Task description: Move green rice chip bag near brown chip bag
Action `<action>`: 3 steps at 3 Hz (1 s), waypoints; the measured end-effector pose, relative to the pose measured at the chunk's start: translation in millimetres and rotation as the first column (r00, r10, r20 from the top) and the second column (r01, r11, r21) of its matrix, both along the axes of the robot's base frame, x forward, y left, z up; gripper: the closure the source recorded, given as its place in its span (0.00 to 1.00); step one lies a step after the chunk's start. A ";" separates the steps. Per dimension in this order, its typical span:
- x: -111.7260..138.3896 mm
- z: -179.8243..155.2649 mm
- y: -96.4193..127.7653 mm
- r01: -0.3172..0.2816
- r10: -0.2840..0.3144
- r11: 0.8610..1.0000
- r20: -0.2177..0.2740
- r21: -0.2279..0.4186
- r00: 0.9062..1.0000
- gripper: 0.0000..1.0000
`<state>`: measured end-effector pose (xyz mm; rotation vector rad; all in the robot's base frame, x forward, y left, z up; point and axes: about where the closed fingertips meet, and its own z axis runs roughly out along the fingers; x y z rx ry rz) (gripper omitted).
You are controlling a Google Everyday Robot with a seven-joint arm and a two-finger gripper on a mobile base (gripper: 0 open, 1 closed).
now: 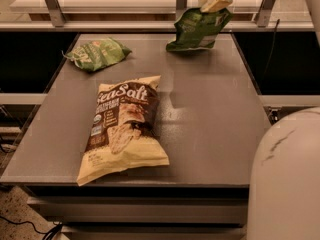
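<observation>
Your gripper sits at the top of the view, far behind the brown chip bag and off to its right. It is clamped on the upper edge of the green rice chip bag. That bag hangs crumpled directly beneath the grip, with its long axis running down and to the left from the pinch point. Its lower corner is either just above the far edge of the table or brushing it; you cannot tell which from here.

The relation that matters is this: the brown chip bag lies flat, nearer the camera and to the left of the gripper, well apart from the hanging bag. Its own long axis runs roughly front to back. By my judgement, your carry goes toward the camera and leftward, ending on the tabletop just right of the brown chip bag. A paler green bag lies behind the brown chip bag on its left, so steer away from it.
</observation>
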<state>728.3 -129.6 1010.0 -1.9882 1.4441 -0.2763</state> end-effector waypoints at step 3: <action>-45.0 76.2 11.9 -0.111 0.111 0.994 0.100 -0.012 0.989 1.00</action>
